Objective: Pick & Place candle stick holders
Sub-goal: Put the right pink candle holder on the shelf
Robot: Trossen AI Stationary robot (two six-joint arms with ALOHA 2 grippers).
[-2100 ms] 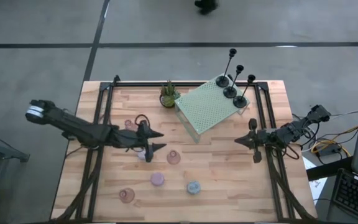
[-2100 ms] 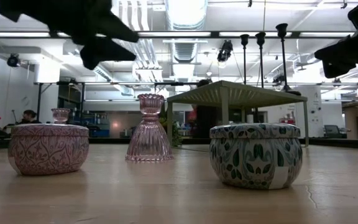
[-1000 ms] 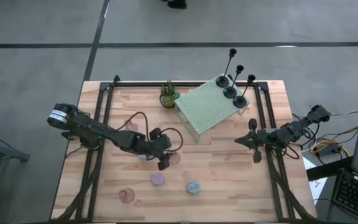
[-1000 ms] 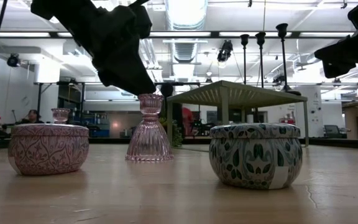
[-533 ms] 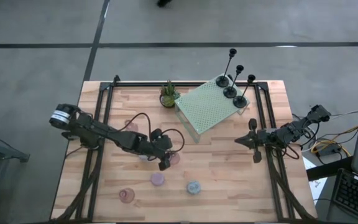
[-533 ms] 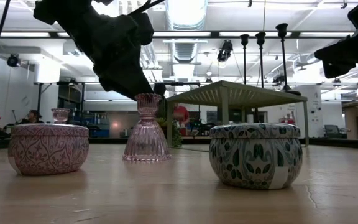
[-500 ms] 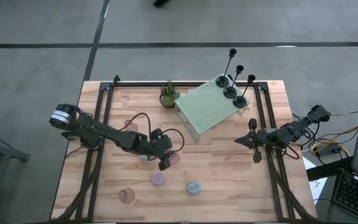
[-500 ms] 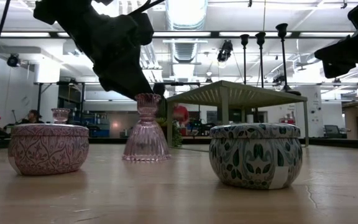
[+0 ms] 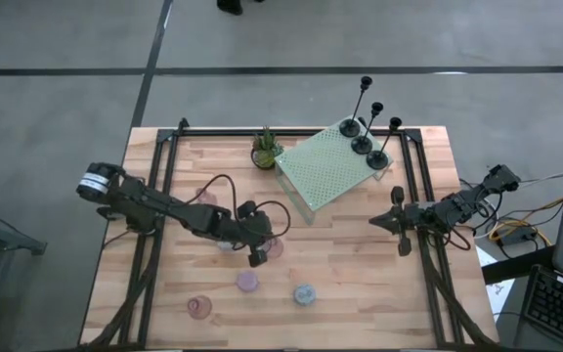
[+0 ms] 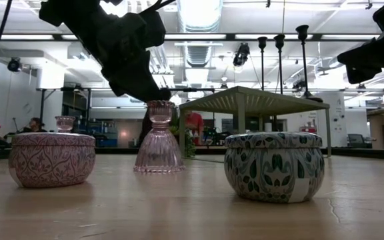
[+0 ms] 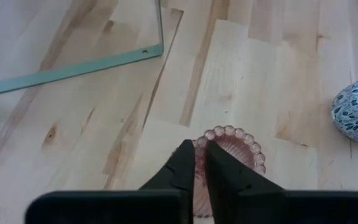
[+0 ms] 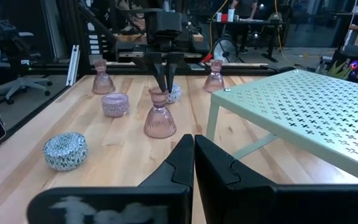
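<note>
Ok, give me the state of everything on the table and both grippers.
left gripper, shut on the rim of the middle glass cup
middle glass cup, upright on the table
other two glass cups, upright, untouched
black holders, upright on the platform
pastel tins, lids on
plant, upright
right gripper, shut, empty

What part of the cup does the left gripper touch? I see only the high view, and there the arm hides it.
Observer: In the right wrist view the left gripper is shut at one side of the cup rim; it seems to pinch the glass wall.
Operator: Does the cup stand on the table?
Observer: Yes. In the low view its base rests on the table and it is upright.
Operator: And the right gripper?
Observer: Its own wrist view shows the right gripper shut, holding nothing, and pointing toward the cup.
</note>
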